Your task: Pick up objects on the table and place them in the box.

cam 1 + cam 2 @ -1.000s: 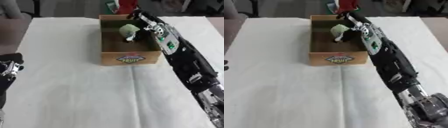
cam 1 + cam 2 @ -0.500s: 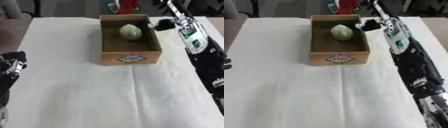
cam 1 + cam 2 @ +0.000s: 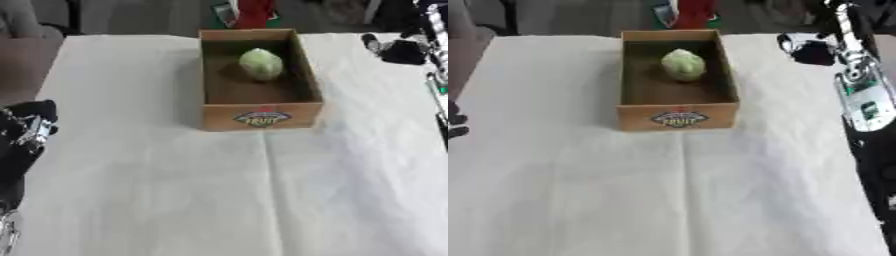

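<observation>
We see the green round object (image 3: 682, 65) lying inside the box (image 3: 677, 119), far half. Our right hand (image 3: 808, 49) is right of the box, holding nothing; whether its fingers are curled we cannot tell. Our left hand (image 3: 26, 129) rests left of the box.

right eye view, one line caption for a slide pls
Pale green vegetable lies in the cardboard box; right hand hovers beside it.

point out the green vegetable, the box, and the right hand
green vegetable (image 3: 261, 64), left eye view, middle of its pale green surface.
box (image 3: 261, 118), left eye view, front wall by the printed label.
right hand (image 3: 808, 50), right eye view, the dark hand body above the table's right side.
</observation>
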`<action>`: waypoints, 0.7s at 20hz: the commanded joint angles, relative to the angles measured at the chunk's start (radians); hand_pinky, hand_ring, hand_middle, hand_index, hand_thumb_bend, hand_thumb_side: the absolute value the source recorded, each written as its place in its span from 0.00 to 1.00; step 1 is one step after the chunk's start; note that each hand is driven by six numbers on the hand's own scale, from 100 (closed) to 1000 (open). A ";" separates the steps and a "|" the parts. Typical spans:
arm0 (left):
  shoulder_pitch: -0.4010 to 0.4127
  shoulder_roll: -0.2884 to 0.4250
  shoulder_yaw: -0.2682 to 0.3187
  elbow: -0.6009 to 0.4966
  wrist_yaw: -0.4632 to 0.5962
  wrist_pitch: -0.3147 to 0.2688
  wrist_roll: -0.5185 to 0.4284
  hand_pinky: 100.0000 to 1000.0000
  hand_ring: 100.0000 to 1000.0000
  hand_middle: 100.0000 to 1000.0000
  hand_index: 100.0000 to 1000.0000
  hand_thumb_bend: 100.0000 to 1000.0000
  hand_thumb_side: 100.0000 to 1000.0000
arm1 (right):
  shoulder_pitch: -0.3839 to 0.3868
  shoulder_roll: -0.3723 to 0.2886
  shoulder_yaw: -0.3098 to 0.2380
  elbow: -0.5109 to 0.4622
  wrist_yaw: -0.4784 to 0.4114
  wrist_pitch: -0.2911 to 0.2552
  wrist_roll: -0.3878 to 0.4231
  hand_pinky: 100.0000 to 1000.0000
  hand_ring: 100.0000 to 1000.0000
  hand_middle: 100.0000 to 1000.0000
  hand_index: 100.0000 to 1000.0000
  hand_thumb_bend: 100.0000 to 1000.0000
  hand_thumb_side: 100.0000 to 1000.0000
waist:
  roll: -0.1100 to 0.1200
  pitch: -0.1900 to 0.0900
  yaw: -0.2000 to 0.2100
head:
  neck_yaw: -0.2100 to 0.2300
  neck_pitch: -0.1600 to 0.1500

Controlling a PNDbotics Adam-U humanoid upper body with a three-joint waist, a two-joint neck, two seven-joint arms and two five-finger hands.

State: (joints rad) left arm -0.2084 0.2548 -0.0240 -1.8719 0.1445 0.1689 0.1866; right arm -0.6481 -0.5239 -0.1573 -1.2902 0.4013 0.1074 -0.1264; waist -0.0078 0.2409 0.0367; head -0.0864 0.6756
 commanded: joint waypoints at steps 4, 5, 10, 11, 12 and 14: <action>-0.005 0.009 0.010 -0.013 -0.001 0.000 0.005 0.69 0.66 0.59 0.62 0.32 0.31 | 0.051 -0.038 -0.003 -0.057 -0.121 0.011 -0.119 0.55 0.67 0.66 0.71 0.34 0.00 | 0.003 -0.016 0.001 | 0.001 -0.001; -0.004 0.009 0.010 -0.013 -0.001 0.000 0.005 0.69 0.66 0.59 0.62 0.32 0.31 | 0.059 -0.037 0.001 -0.058 -0.139 0.008 -0.137 0.55 0.67 0.65 0.71 0.34 0.00 | 0.004 -0.016 0.000 | 0.002 0.000; -0.003 0.008 0.010 -0.013 -0.001 0.001 0.007 0.69 0.66 0.59 0.62 0.32 0.31 | 0.091 -0.034 0.017 -0.056 -0.229 -0.009 -0.200 0.54 0.67 0.65 0.71 0.34 0.00 | 0.003 -0.016 0.001 | 0.002 0.002; -0.003 0.008 0.010 -0.013 -0.001 0.001 0.007 0.69 0.66 0.59 0.62 0.32 0.31 | 0.095 -0.036 0.019 -0.057 -0.249 -0.012 -0.206 0.54 0.66 0.65 0.71 0.34 0.00 | 0.003 -0.016 0.001 | 0.002 0.002; -0.003 0.008 0.010 -0.013 -0.001 0.001 0.007 0.69 0.66 0.59 0.62 0.32 0.31 | 0.097 -0.038 0.022 -0.057 -0.269 -0.015 -0.212 0.54 0.66 0.65 0.71 0.34 0.00 | 0.003 -0.016 0.000 | 0.003 0.003; -0.003 0.008 0.010 -0.013 -0.001 0.001 0.008 0.69 0.66 0.59 0.62 0.32 0.31 | 0.103 -0.041 0.027 -0.058 -0.308 -0.021 -0.221 0.54 0.66 0.65 0.71 0.34 0.00 | 0.003 -0.016 -0.002 | 0.001 0.005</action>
State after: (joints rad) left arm -0.2038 0.2547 -0.0219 -1.8719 0.1442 0.1721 0.1910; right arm -0.5348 -0.5247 -0.1290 -1.3262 0.1207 0.0902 -0.3372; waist -0.0037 0.2409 0.0354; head -0.0854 0.6764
